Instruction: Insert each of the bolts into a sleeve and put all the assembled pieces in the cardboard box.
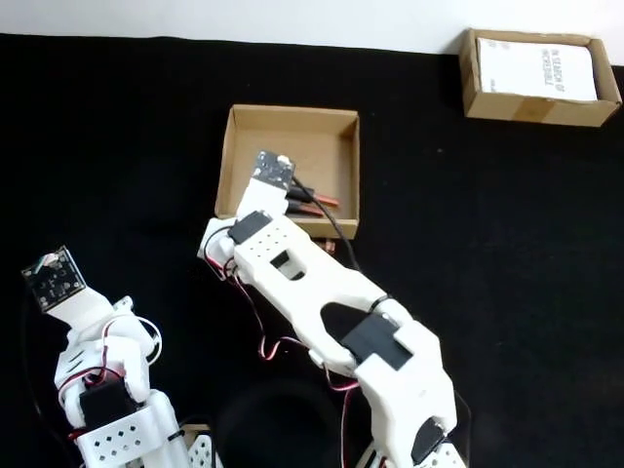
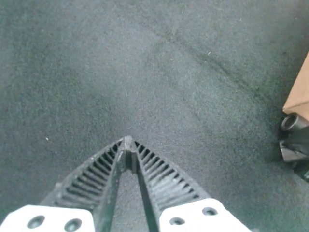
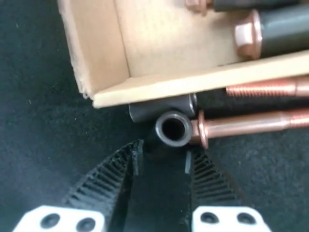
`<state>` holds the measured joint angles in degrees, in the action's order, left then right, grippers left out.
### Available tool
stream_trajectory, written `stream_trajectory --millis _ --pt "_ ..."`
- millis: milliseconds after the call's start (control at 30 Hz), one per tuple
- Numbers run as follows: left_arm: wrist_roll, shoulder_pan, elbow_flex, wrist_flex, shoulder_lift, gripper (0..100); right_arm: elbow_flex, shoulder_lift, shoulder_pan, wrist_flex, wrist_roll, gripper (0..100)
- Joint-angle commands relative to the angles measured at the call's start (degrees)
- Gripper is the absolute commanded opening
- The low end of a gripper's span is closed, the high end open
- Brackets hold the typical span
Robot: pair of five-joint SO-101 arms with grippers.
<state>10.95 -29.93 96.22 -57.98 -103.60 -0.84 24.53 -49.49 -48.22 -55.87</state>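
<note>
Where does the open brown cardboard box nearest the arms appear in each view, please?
High view: the open brown cardboard box sits mid-table, at the tip of the right arm.
Left wrist view: a tan corner at the frame's edge.
Right wrist view: its corner and near wall lie beyond the open right gripper.
Shared landmark: dark grey sleeve outside the box wall, in both wrist views.

Cardboard box (image 1: 292,122): brown, open top. Two assembled pieces (image 3: 270,34) lie inside by one wall, with copper bolt heads and dark grey sleeves. Outside that wall, a dark sleeve (image 3: 159,107) lies flat against it. The second sleeve (image 3: 173,128) sits just in front, bore facing the right wrist camera. A copper bolt (image 3: 251,123) lies flat, flanged end touching the second sleeve. The other bolt (image 3: 260,89) lies alongside the wall, threads showing.
</note>
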Motion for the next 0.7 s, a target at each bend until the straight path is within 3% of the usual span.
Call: stream_trajectory --millis 0,33,300,667 --pt "-0.1 -0.3 0.9 1.1 -0.4 1 5.6 0.5 2.7 0.4 3.3 4.4" --pt "-0.1 -0.3 0.9 1.1 -0.4 1 6.7 0.7 3.0 0.4 3.9 0.2" --pt "-0.1 -0.1 0.9 1.7 -0.4 1 12.6 1.2 4.4 -3.2 8.1 0.7" --pt "0.2 0.4 0.9 2.5 -0.4 1 47.6 1.2 4.7 -39.5 18.5 0.7"
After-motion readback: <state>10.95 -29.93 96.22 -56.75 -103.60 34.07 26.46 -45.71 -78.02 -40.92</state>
